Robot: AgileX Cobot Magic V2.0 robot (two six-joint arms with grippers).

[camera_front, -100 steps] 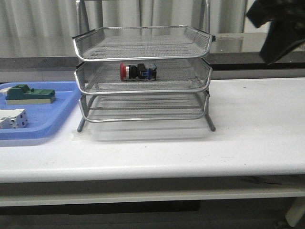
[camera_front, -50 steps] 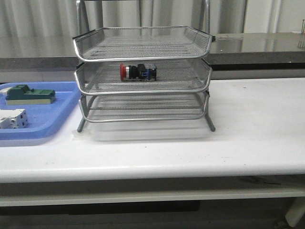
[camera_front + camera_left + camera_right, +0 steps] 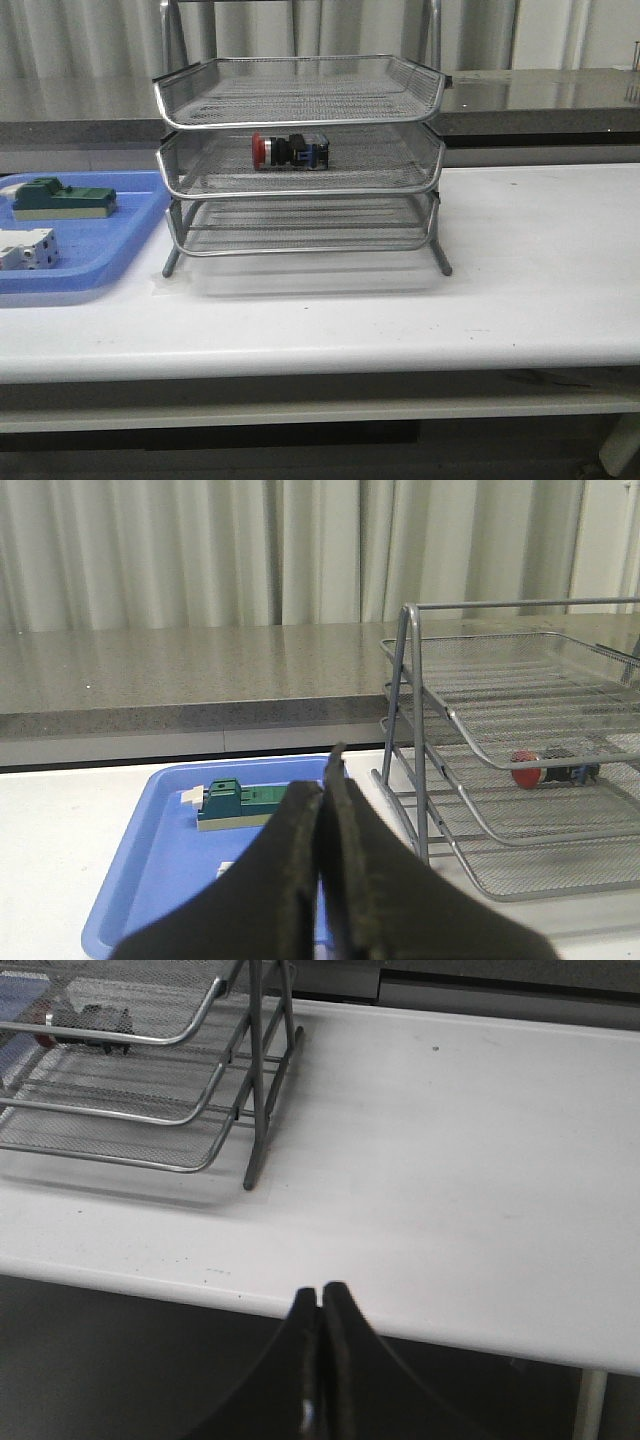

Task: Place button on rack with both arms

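Note:
The button (image 3: 289, 150) lies on its side in the middle tray of the silver mesh rack (image 3: 300, 160), red head to the left. It also shows in the left wrist view (image 3: 545, 771) and, dimly, in the right wrist view (image 3: 90, 1022). Neither arm shows in the front view. My left gripper (image 3: 322, 785) is shut and empty, short of the blue tray's near end, left of the rack (image 3: 520, 750). My right gripper (image 3: 320, 1295) is shut and empty, short of the table's front edge, right of the rack (image 3: 150, 1070).
A flat blue plastic tray (image 3: 110, 250) at the left holds a green block (image 3: 60, 198) and a white boxy breaker (image 3: 25, 247). The tray (image 3: 150, 850) and green block (image 3: 245, 802) also show in the left wrist view. White table (image 3: 540, 250) stretches right of the rack.
Earlier a black arm showed at the front view's top right corner; it has gone out of view. The button and rack have not moved.

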